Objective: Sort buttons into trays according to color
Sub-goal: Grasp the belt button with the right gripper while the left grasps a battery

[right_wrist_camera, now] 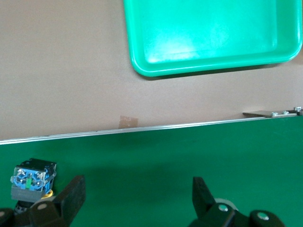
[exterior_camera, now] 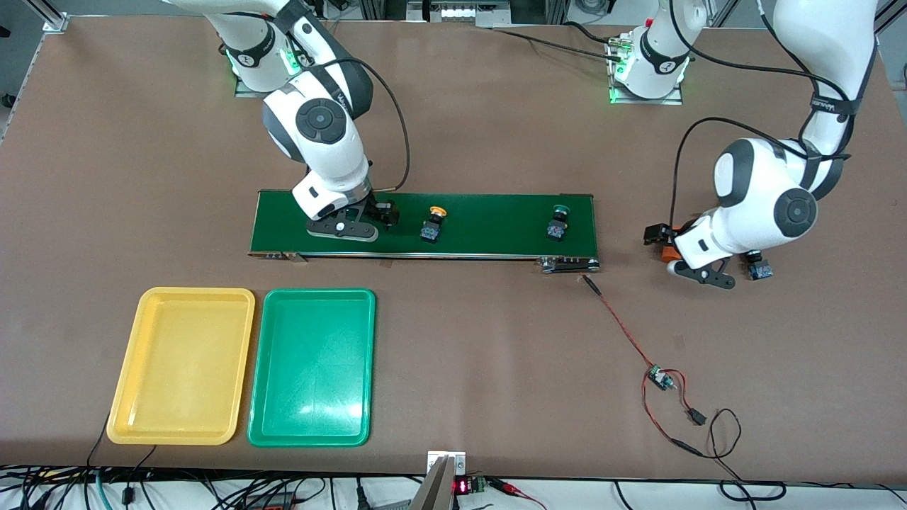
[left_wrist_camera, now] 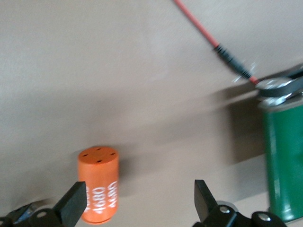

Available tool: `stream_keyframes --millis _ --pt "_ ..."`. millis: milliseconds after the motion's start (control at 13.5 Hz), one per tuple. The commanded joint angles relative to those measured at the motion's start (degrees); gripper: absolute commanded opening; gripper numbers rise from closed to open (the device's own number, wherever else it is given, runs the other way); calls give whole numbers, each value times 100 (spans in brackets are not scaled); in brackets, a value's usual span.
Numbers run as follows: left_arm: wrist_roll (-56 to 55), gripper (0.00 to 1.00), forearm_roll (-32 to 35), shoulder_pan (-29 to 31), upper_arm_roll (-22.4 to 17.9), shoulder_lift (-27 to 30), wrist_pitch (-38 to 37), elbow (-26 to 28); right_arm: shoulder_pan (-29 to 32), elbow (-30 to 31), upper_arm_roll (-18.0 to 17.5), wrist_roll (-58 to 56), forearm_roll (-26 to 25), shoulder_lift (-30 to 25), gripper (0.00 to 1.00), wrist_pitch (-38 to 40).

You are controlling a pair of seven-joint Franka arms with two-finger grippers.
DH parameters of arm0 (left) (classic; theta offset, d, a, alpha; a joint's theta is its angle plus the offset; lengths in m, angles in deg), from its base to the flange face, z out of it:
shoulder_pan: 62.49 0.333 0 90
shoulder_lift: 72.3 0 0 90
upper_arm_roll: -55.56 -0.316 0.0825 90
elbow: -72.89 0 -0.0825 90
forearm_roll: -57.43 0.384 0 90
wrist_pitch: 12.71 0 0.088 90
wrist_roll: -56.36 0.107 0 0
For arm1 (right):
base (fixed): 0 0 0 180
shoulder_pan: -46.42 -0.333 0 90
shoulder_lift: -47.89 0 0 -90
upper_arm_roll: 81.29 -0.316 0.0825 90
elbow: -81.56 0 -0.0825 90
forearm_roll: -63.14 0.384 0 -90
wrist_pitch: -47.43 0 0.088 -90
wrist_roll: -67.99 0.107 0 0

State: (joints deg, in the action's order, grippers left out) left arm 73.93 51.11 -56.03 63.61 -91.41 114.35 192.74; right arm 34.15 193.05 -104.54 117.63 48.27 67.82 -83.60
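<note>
While both trays point(exterior_camera: 182, 365) lie empty, lower left of frame, sorting is barely begun; right hand point(exterior_camera: 352, 228) wide over belt point(exterior_camera: 496, 225) beside yellow-capped button point(exterior_camera: 434, 224); green-capped button point(exterior_camera: 558, 222) centre-right; left hand point(exterior_camera: 698, 269) wide, right edge; next: descend, close on yellow button.

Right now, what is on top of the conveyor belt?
On the conveyor belt stand a yellow-capped button and a green-capped button. The open right end effector hangs over one end and covers the belt beneath it.
</note>
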Motion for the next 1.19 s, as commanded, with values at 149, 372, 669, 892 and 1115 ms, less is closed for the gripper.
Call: stream_keyframes --millis 149,372,669,892,1115 --pt "694 100 114 400 65 56 -40 196 -91 -109 14 161 -33 125 100 -11" --pt "757 100 281 505 65 -49 -23 205 -187 -180 14 -181 220 292 100 -98" --pt "765 100 281 532 65 -304 48 231 -232 -224 75 -973 1029 345 100 -37" --pt "774 100 281 567 65 -488 135 231 -249 -224 110 -982 1030 432 100 -28" --pt "932 93 281 629 65 -612 302 214 -249 -233 110 -973 1030 538 100 -46"
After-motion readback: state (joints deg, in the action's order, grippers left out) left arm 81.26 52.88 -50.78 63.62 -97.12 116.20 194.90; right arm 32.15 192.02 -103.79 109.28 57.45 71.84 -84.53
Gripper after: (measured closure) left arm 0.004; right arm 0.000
